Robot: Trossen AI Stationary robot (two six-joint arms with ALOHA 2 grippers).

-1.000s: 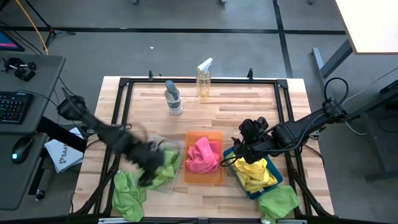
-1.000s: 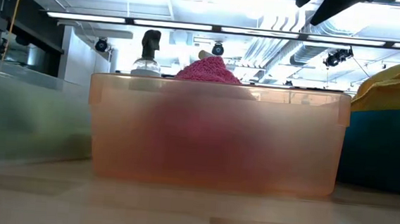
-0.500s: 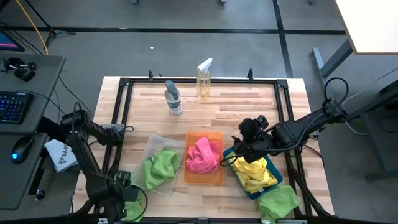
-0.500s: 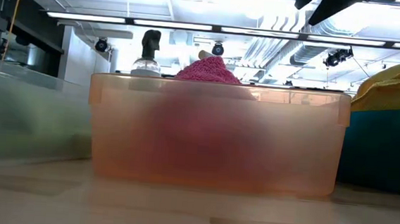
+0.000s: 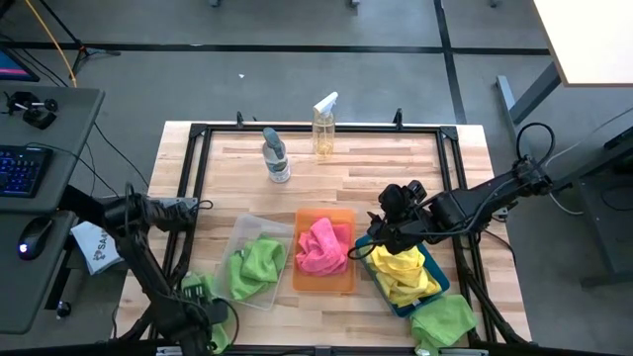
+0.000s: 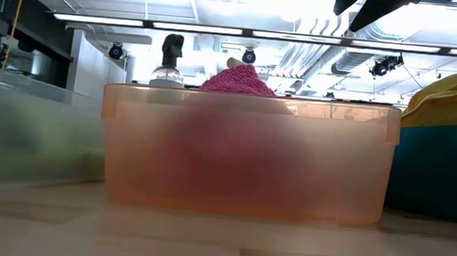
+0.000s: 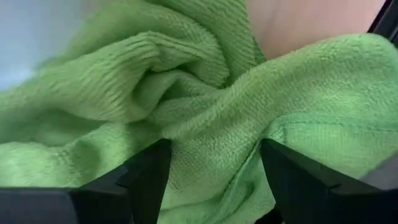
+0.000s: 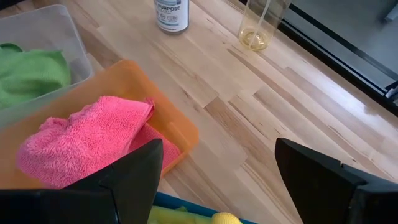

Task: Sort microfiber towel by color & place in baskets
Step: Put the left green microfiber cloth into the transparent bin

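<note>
**Left gripper down on a loose green towel**

While two spray bottles [image 5: 278, 156] stand at the table's [image 5: 396, 173] 12 o'clock edge, the clear basket [image 5: 240, 233], orange basket [image 5: 341, 215] and teal basket [image 5: 437, 287] line its 6 o'clock side, holding green, pink [image 5: 322, 246] and yellow towels [image 5: 404, 274]. At 7 o'clock, the left gripper [image 7: 211, 180] straddles a green towel [image 7: 186, 106], fingers spread. The right gripper [image 5: 381, 240], fingers parted, hovers between the orange and teal baskets.

Green towels [image 5: 255, 265] in clear basket [image 5: 240, 232], pink [image 5: 322, 245] in orange [image 5: 341, 217], yellow [image 5: 404, 274] in teal [image 5: 436, 288].
</note>
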